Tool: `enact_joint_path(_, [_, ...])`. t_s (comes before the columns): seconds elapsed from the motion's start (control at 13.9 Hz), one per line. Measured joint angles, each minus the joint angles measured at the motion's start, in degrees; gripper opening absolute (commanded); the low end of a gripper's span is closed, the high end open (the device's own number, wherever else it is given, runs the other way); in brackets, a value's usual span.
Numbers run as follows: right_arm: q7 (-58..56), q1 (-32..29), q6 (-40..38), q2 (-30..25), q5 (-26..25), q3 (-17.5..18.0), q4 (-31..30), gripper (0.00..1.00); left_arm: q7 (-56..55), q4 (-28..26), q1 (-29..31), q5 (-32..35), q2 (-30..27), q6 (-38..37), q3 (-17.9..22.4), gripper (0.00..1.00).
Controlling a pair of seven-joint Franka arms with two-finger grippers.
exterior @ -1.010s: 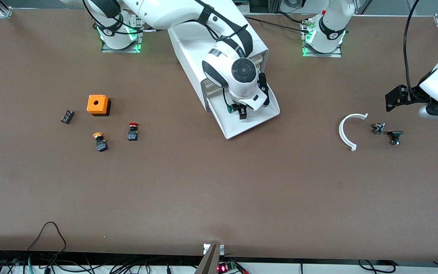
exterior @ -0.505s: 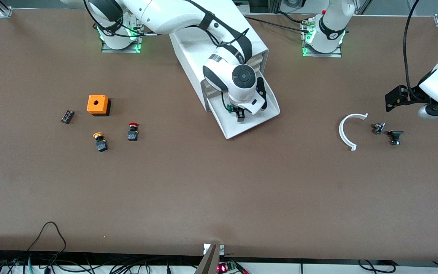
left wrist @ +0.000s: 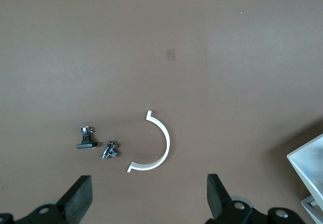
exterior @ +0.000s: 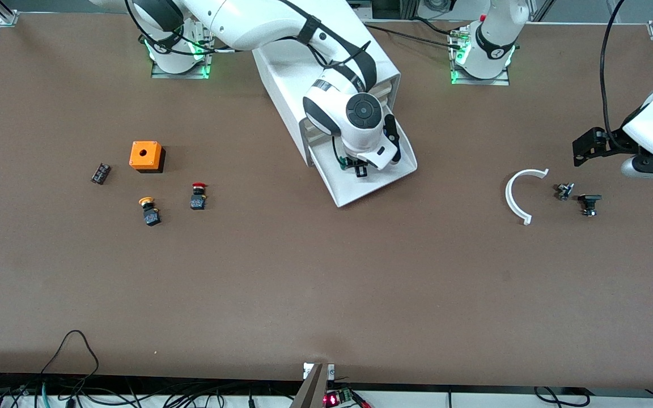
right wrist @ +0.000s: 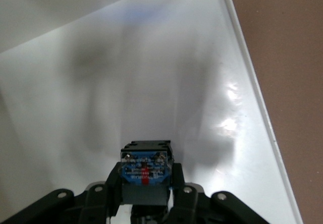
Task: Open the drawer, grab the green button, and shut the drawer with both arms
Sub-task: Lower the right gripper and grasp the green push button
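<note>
1. The white cabinet point(exterior: 326, 62) stands on the brown surface point(exterior: 326, 283) between the two arm bases, and its lowest drawer point(exterior: 380, 181) is pulled out toward the front camera.
2. The right arm reaches down over the cabinet, and its right gripper point(exterior: 359, 168) sits low inside the open drawer.
3. In the right wrist view the right gripper point(right wrist: 146, 191) has its fingers point(right wrist: 112, 186) pressed against both sides of the button point(right wrist: 145, 171), whose black-and-blue body with a red stripe on its label faces the camera.
4. The button's cap is hidden in that view; in the front view a hint of green shows at the gripper, just above the white drawer floor point(right wrist: 166, 82).
5. The left arm waits at its own end of the surface, with the left gripper point(exterior: 584, 148) held above the surface near the small parts there.
6. In the left wrist view the left gripper point(left wrist: 146, 196) has its two fingers point(left wrist: 81, 196) spread wide apart and holds nothing.
7. Under it lie a curved white half-ring point(exterior: 520, 194), a small metal fitting point(exterior: 563, 190) and a black-topped part point(exterior: 589, 203), all close together but apart from one another.
8. Toward the right arm's end of the surface sit an orange box with a round hole point(exterior: 146, 156), a small dark block point(exterior: 100, 173), a red-capped button point(exterior: 198, 195) and an orange-yellow-capped button point(exterior: 149, 211).
9. The two capped buttons lie nearer the front camera than the orange box.
</note>
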Motion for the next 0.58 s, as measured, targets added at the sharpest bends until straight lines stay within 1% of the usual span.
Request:
enact_joint_path(0.22, [-0.98, 0.29, 0.02, 0.0, -0.21, -0.33, 0.05, 0.21, -0.09, -0.02, -0.21, -0.03, 0.33, 0.0, -0.15, 1.0])
enact_joint_path(0.29, [-1.79, 0.54, 0.03, 0.0, -0.74, -0.43, 0.12, 0.19, -0.43, -0.02, -0.28, -0.03, 0.41, 0.0, -0.24, 1.0])
enact_joint_path(0.58, [-2.47, 2.11, -0.02, -0.86, -0.97, -1.62, 1.53, 0.19, -2.36, -0.03, -0.35, -0.04, 0.64, 0.0, -0.32, 1.0])
